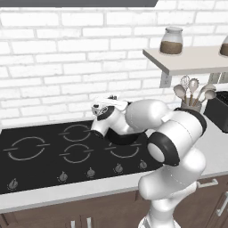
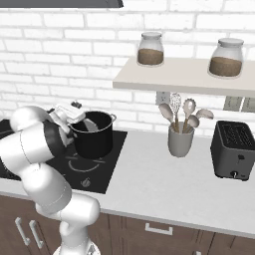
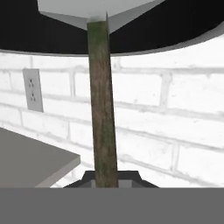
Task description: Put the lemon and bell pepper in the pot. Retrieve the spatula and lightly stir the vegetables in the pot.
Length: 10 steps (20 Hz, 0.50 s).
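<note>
We are starting from the pot, the black stockpot sitting on the back right burner of the black cooktop; in the right base view it is at about nine o'clock from the grey utensil cup and well apart from it. We cannot see whether the lemon and bell pepper are lying inside, since the pot's interior is dark and the arm is covering much of it. A pale blade is leaning inside the rim, which we are taking to be the spatula: in the hand view its brownish wooden handle is running straight up from between the finger tips to a flat light head at twelve o'clock. The gripper is pinched nearly shut on that handle, with the hand hovering at the pot's rim at about ten o'clock in the right base view.

We are judging that the stirring step is in hand. The next move is calling for small, slow circles with the blade low inside the pot, keeping the handle off the rim so that the pot is not being pushed across the burner.
</note>
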{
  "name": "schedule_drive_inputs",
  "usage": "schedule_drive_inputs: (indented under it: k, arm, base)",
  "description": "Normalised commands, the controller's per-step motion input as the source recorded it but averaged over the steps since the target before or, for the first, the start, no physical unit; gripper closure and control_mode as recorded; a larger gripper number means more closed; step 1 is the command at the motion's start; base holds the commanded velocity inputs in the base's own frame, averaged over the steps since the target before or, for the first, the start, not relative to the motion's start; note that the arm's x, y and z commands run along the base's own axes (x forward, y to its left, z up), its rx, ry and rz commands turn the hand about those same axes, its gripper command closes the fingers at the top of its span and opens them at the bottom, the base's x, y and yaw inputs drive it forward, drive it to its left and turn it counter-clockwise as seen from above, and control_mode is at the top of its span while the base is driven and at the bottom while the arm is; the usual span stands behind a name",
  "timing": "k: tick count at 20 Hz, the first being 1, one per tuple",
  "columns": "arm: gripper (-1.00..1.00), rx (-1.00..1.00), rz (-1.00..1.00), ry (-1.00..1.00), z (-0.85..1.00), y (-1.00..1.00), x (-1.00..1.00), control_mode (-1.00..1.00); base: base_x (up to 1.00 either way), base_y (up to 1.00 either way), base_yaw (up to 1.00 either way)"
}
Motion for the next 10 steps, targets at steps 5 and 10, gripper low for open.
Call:
schedule_drive_inputs:
  k: [5, 10]
  arm:
    - [1.0, 0.0, 0.0, -0.1, -0.01, -0.45, 0.0, -1.0]
    - [1.0, 0.09, 0.0, 0.0, -0.31, -0.39, -0.07, -1.0]
  base:
    - [0.0, 0.0, 0.0]
    - [0.0, 0.0, 0.0]
